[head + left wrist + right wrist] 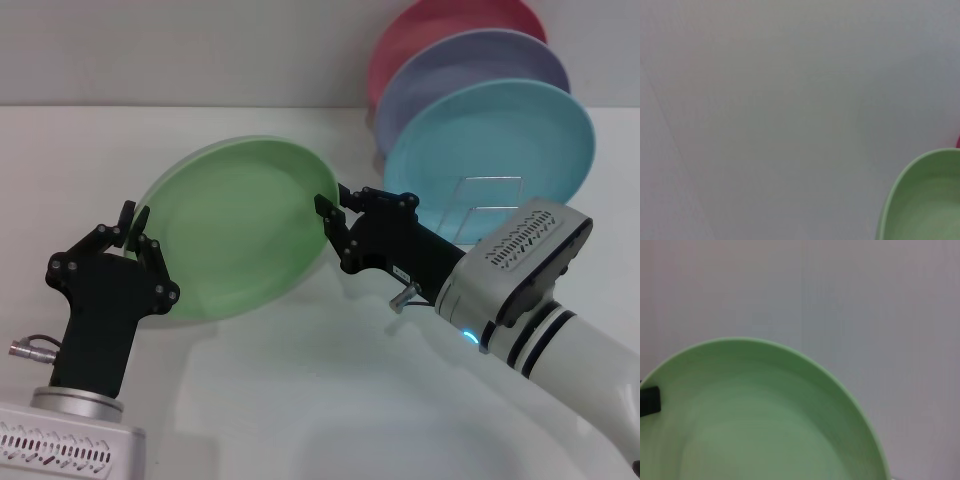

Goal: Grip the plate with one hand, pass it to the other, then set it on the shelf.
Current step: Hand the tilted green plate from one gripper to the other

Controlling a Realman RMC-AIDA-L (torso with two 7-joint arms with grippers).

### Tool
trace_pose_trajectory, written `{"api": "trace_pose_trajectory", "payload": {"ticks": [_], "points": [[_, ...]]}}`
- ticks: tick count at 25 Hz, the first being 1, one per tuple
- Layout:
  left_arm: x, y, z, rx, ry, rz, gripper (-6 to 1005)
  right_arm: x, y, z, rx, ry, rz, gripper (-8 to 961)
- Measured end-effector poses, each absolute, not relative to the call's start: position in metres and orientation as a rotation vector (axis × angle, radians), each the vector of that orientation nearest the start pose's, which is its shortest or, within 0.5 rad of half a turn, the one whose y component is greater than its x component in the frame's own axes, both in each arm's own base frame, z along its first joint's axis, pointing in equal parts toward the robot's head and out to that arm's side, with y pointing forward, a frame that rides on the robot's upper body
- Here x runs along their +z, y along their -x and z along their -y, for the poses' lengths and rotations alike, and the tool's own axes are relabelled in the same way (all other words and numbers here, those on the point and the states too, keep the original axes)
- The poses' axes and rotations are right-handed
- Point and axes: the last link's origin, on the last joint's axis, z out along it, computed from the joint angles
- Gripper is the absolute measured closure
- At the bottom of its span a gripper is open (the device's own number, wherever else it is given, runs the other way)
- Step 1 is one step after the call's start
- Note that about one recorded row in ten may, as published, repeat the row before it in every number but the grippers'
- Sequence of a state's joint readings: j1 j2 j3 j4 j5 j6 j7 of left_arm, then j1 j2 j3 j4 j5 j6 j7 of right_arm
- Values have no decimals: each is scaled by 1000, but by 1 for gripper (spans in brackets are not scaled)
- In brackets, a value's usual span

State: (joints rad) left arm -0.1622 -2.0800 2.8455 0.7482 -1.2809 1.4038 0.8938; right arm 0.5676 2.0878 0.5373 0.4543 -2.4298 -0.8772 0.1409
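The light green plate hangs tilted above the table, held between both arms. My left gripper pinches its left rim with the fingers close together. Opposite it, my right gripper clamps the right rim. In the left wrist view only an edge of the plate shows. The lower left of the right wrist view is filled by the plate, with a dark fingertip at the left edge of the picture. The shelf, a thin silver wire rack, stands behind the right arm.
A sky-blue plate, a lavender plate and a pink plate stand upright in the rack at the back right. The white table stretches below and in front of the arms.
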Motion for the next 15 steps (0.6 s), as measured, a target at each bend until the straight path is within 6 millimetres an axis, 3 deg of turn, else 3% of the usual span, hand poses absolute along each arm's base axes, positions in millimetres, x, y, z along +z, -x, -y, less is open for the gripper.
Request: {"api": "trace_pose_trajectory", "payload": {"ticks": [15], "points": [[-78, 247, -228, -445, 1580, 76, 959, -125, -211, -335, 771, 2198, -416, 781]]}}
